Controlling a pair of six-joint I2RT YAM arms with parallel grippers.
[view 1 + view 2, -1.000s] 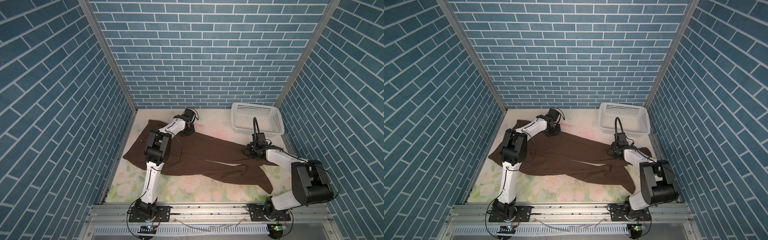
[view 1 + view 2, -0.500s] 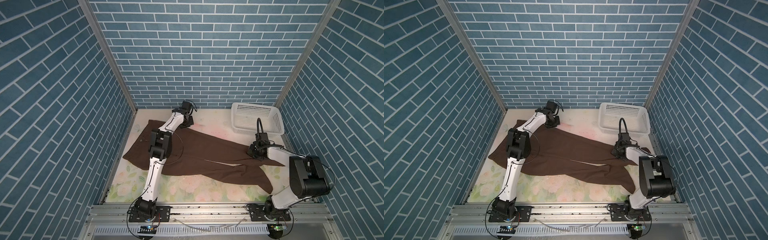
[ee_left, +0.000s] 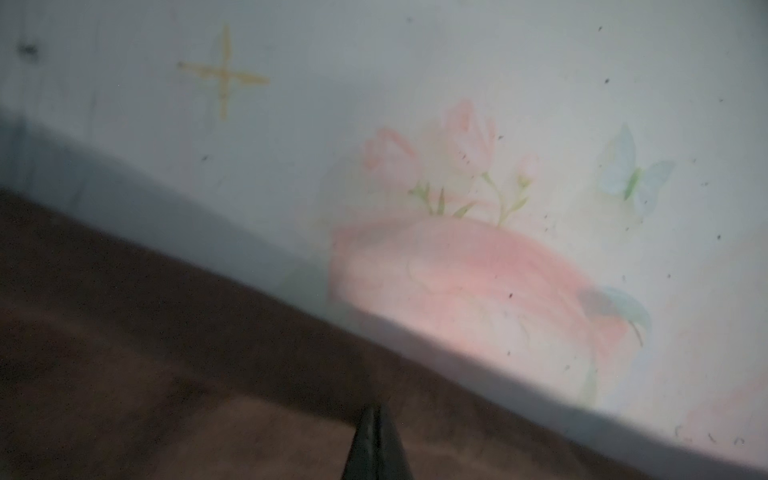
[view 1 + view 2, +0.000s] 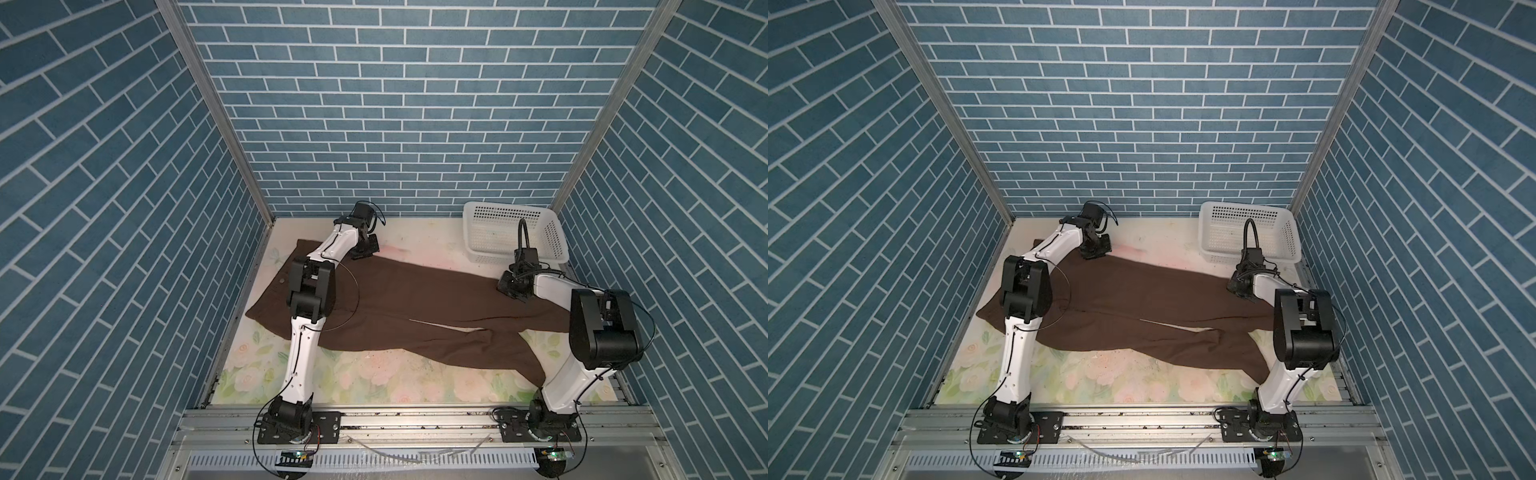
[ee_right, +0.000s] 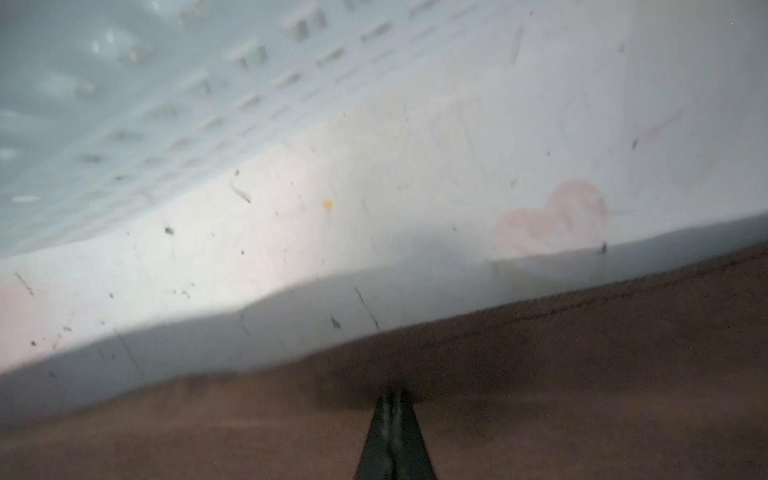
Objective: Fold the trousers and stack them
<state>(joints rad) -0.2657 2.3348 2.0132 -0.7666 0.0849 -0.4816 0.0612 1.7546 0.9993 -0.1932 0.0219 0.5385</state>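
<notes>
Left hand (image 3: pixel 376 415) eased toward rear wall (image 4: pixel 395 124); right hand (image 5: pixel 392 399) shifted further that way. Both pinched shut on far edge of trousers (image 4: pixel 415 299), spread flat across surface (image 4: pixel 374 382). We judge lengthwise fold just starting; nothing stacked.

My white-and-black left arm (image 4: pixel 303 353) runs up from its base at lower left in both top views. The black elbow is bent at mid-left and the forearm reaches up and right toward centre frame. The black parallel left gripper (image 4: pixel 362 255) points down and sits low. In the left wrist view its fingertips (image 3: pixel 365 449) are pressed together. My white-and-black right arm (image 4: pixel 569 386) rises at lower right, the bulky black elbow at right and the forearm angled up-left. The black right gripper (image 4: pixel 510 289) is also low, fingertips (image 5: pixel 376 440) closed tight.
</notes>
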